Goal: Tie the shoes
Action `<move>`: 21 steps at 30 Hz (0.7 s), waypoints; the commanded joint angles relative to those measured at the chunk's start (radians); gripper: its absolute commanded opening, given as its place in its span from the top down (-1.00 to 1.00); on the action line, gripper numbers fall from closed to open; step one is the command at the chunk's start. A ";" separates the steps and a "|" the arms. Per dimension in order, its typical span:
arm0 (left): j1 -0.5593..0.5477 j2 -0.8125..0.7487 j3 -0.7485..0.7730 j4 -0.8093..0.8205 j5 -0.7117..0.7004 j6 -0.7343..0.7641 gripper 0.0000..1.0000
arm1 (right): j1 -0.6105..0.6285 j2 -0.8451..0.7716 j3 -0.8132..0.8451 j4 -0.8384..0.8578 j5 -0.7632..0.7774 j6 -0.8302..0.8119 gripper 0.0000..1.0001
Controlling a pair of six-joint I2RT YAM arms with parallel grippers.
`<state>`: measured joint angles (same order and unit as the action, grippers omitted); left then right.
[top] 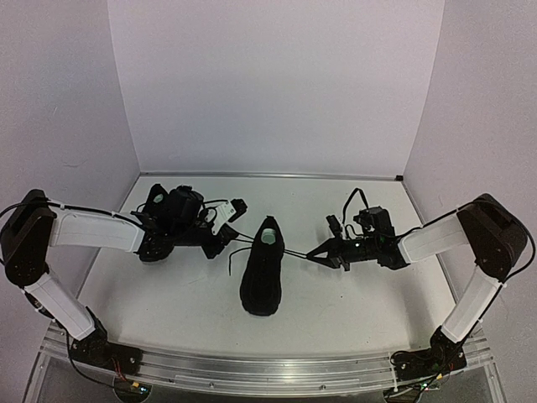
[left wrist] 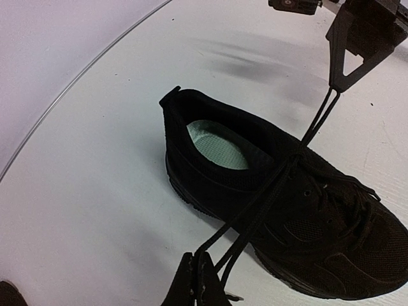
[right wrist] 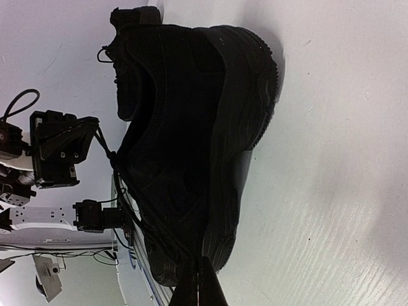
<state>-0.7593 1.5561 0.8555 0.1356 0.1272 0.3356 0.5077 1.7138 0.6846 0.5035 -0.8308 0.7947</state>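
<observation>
Currently: centre shoe (top: 262,273) stands upright on the table (top: 168,311), toe toward the arm bases. Its laces (left wrist: 268,204) run taut from the top of the tongue out to both sides.

Left gripper (top: 225,242) is just left of the centre shoe's collar, jaws pressed together on lace strands; the left wrist view shows a doubled strand entering its fingertips (left wrist: 199,280). Right gripper (top: 315,254) is just right of the collar, jaws likewise pinched on the laces (left wrist: 343,81).

Step in hand, as judged: drawing the two sides apart to cinch the knot.
- Pull evenly and directly away from the centre shoe, or it will likely slide or turn.
- Keep the pull low and level so the heel does not lift.
- Stop once the crossing seats on the tongue; pulling too far could slip a loop through.

Count:
- shoes: 2. Second shoe (top: 157,200) sits well left of the centre shoe, partly hidden behind the left arm, lace state unreadable.
- grippers: 2, both pinching lace.
- loose lace tails: 1, just left of the centre shoe.
</observation>
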 commanded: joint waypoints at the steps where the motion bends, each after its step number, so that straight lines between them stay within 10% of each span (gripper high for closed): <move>1: 0.031 0.012 -0.014 0.030 -0.045 -0.021 1.00 | -0.022 -0.007 -0.021 -0.076 0.031 -0.053 1.00; 21: 0.038 -0.013 -0.038 0.034 -0.099 -0.110 1.00 | -0.061 -0.026 0.032 -0.228 0.093 -0.149 1.00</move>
<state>-0.7469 1.5995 0.8421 0.1765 0.1312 0.2686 0.4832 1.7131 0.7329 0.3529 -0.8074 0.6683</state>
